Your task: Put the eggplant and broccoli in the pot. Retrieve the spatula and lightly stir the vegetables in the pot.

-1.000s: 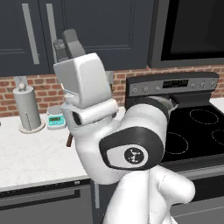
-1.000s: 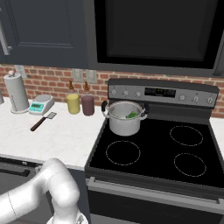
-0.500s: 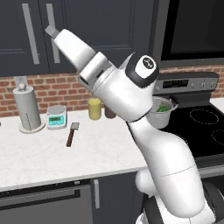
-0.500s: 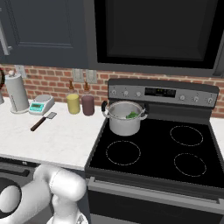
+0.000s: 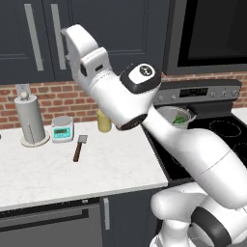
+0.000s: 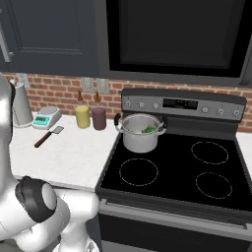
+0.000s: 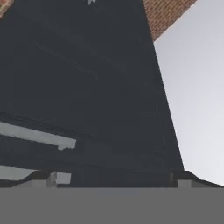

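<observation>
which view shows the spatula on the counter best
The left base view: the slim spatula with the brown-red handle and flat grey blade lies unobstructed on the white counter, near the green scale. The right base view shows it too, in the left part of the picture.

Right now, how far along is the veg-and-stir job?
Done: green broccoli sits inside the shiny steel pot on the stove; the eggplant can't be made out there. In hand: nothing visible; the arm is raised toward the dark upper cabinets. Left: fetch the brown-handled spatula lying on the white counter, then stir.
</observation>
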You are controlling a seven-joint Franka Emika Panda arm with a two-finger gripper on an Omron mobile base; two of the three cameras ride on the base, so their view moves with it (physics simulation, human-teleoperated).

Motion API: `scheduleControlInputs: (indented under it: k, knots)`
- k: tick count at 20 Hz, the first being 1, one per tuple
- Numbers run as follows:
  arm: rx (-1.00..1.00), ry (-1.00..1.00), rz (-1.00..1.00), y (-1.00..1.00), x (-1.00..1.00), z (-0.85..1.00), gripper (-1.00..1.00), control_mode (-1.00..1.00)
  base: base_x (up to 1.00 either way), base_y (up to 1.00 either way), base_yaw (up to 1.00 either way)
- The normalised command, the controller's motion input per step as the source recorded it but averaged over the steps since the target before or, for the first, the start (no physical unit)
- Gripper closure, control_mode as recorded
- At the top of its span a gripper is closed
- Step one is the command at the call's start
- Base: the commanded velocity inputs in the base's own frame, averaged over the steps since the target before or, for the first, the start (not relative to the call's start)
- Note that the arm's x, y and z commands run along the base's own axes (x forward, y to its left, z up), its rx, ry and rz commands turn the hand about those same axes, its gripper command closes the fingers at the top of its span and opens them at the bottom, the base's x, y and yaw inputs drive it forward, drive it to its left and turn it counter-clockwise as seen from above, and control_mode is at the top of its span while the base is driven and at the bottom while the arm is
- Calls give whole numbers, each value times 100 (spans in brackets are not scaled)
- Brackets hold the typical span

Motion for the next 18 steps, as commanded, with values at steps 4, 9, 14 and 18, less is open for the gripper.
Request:
scheduleControlInputs:
  k: [4,9,14,18]
  knots:
    - [64,31,-3,3,-52,49,-100,-100,0,0,0]
    - [84,43,-3,0,-28,58,-100,-100,0,0,0]
    - [97,70,-6,0,-21,20,-100,-100,0,0,0]
    - [89,85,-5,0,-20,6,-100,-100,0,0,0]
